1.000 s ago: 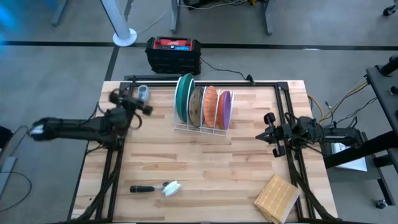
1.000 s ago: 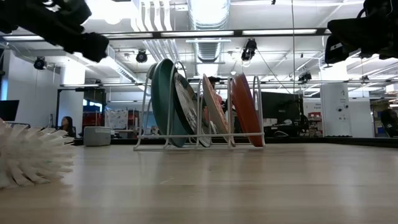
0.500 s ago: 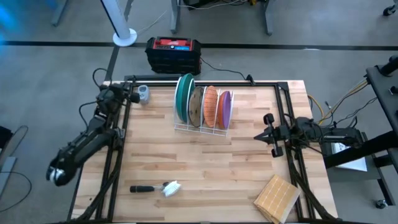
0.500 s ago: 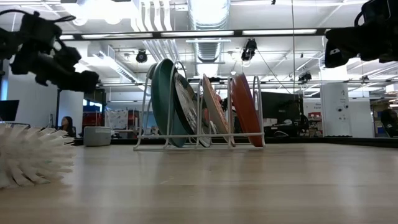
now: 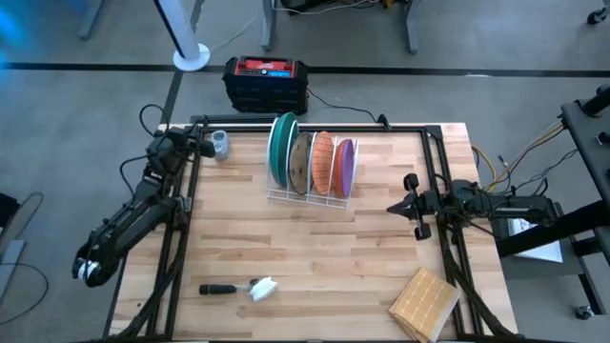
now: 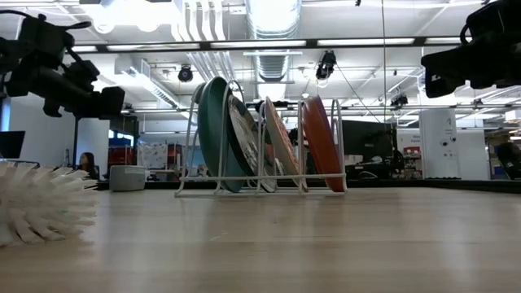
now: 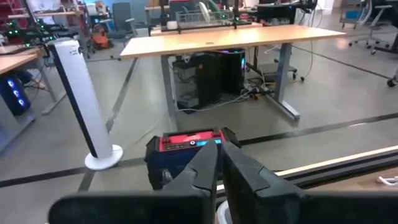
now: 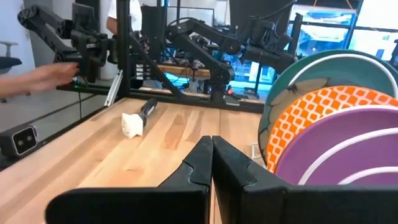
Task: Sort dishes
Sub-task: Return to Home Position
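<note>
High view: I'm watching left gripper (image 5: 202,146), right gripper (image 5: 395,207), both pinched empty; either could clip white wire rack (image 5: 307,199).

Surface: one light wooden plank table (image 5: 315,248), seen from above. A dark metal frame (image 5: 400,127) runs along its upper edge and down both sides. A white wire rack (image 5: 286,196) stands at upper centre, carrying at least five plates (image 5: 324,160) upright. A small grey object (image 5: 220,144), kind unclear, sits at upper left. A dish brush (image 5: 238,288) lies at lower left. A square wooden block (image 5: 424,303) lies at the lower right corner.
</note>
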### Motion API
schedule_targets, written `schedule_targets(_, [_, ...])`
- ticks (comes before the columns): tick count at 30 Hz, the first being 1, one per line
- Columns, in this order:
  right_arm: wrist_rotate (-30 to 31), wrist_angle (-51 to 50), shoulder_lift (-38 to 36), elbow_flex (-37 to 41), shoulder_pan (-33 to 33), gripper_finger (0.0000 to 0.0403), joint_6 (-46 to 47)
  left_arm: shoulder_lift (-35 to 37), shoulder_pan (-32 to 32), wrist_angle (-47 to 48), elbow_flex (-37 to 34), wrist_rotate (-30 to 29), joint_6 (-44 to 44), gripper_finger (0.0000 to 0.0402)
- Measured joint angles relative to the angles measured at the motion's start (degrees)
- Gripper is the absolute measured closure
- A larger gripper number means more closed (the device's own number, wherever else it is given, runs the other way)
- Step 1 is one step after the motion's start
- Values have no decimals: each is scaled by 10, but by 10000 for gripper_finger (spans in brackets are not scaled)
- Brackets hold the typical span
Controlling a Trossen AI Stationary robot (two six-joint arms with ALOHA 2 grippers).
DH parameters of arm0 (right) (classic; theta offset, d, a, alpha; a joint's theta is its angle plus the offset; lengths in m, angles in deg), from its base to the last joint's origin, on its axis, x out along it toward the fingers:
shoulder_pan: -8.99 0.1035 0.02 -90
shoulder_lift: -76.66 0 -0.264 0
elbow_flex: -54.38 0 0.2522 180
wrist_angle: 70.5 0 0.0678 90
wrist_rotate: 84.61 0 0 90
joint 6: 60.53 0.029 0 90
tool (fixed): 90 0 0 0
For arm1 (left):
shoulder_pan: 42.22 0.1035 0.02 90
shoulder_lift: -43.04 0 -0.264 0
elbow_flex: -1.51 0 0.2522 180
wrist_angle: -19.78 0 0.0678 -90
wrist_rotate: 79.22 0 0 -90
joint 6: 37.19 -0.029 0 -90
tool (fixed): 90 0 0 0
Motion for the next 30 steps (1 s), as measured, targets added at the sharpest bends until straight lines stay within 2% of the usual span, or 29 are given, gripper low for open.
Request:
schedule_targets(8, [0,1,0,0,0,403,45,-19,0,0,0,0,0,390])
schedule_targets(30, [0,1,0,0,0,403,47,-19,0,1,0,0,0,390])
